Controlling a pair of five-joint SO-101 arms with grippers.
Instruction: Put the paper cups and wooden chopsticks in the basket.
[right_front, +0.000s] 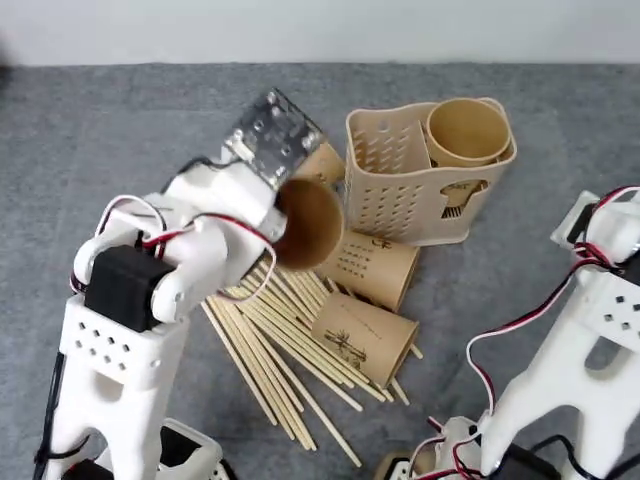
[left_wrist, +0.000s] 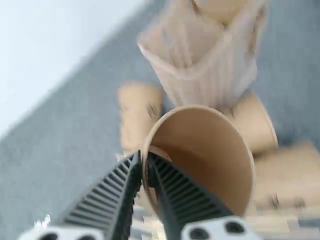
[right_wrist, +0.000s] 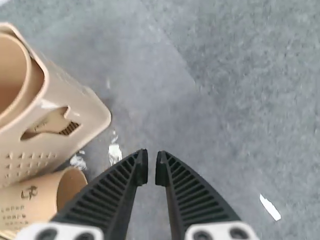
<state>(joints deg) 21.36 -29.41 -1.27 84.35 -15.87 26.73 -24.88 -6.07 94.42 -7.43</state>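
- Done: at least one paper cup (right_front: 467, 130) stands upright in the right-hand compartment of the basket (right_front: 400, 200). Its rim looks doubled, so there may be a second cup nested inside, but I cannot tell.
- The basket stands upright toward the far edge of the worktop (right_front: 100, 120), about midway along it. Its left-hand compartment looks empty.
- In hand: the left claw (left_wrist: 144, 157) is clenched on the rim of another cup (left_wrist: 205, 150), one finger inside and one outside. The cup hangs tilted with its mouth toward the near edge, just beside the basket's left wall and not yet over the opening. This step looks about half done: lifted, still to be carried over and dropped in.
- Left: two cups lie on their sides in front of the basket, one (right_front: 375, 268) touching its base and one (right_front: 365, 335) nearer the near edge, resting on the sticks.
- A further cup (right_front: 325, 160) lies by the basket's left wall.
- The chopsticks (right_front: 285, 350) are untouched, fanned in a loose pile toward the near edge.
- The right claw (right_wrist: 151, 160) is closed with nothing in it, hanging above bare worktop to the right of the basket.
- By my reckoning, most of the task remains.
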